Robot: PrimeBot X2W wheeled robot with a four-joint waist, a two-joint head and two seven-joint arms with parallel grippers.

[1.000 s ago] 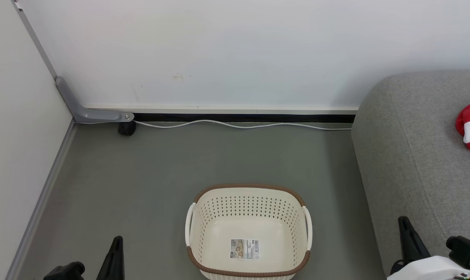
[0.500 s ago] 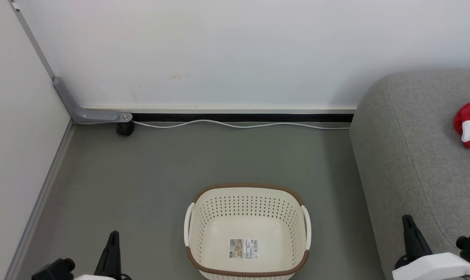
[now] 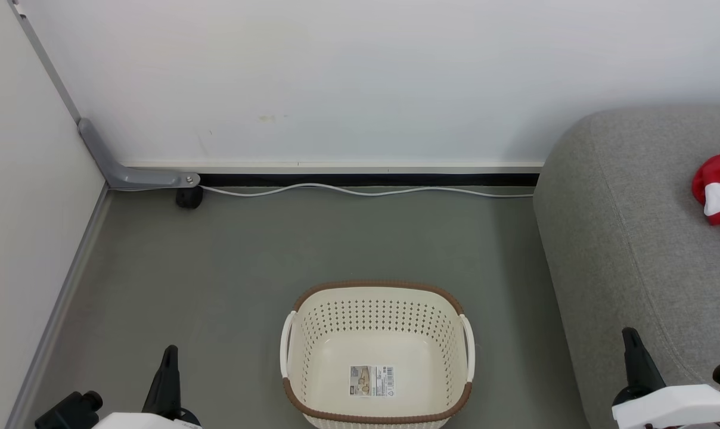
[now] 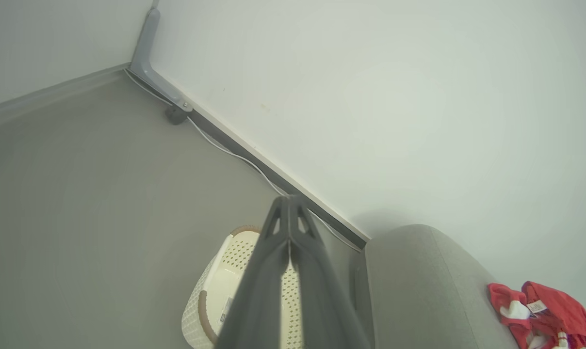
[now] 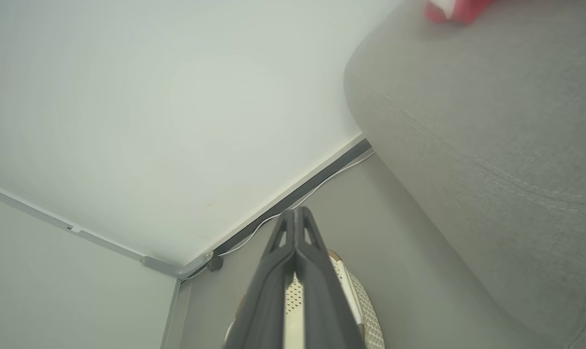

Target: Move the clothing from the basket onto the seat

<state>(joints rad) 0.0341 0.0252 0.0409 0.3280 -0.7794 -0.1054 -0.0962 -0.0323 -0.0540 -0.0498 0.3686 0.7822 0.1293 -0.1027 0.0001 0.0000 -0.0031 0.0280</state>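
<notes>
The cream basket (image 3: 376, 310) with a brown rim stands on the floor, holding nothing but the barcode sticker (image 3: 372, 381) on its bottom. Red clothing (image 3: 717, 186) with white trim lies on the grey seat (image 3: 634, 238) at the right edge; it also shows as a red heap (image 4: 540, 315) in the left wrist view. My left gripper (image 3: 170, 353) is shut at the lower left, apart from the basket. At the lower right my right gripper (image 3: 630, 336) is shut in front of the seat's edge. Both hold nothing.
A white cable (image 3: 366, 190) runs along the black baseboard by the back wall. A grey bracket (image 3: 127, 173) with a black caster (image 3: 188, 196) sits in the left corner. Grey floor (image 3: 247, 256) surrounds the basket.
Both grippers sit slightly higher in the head view, and the whole picture has shifted slightly left. The basket and clothing lie as before.
</notes>
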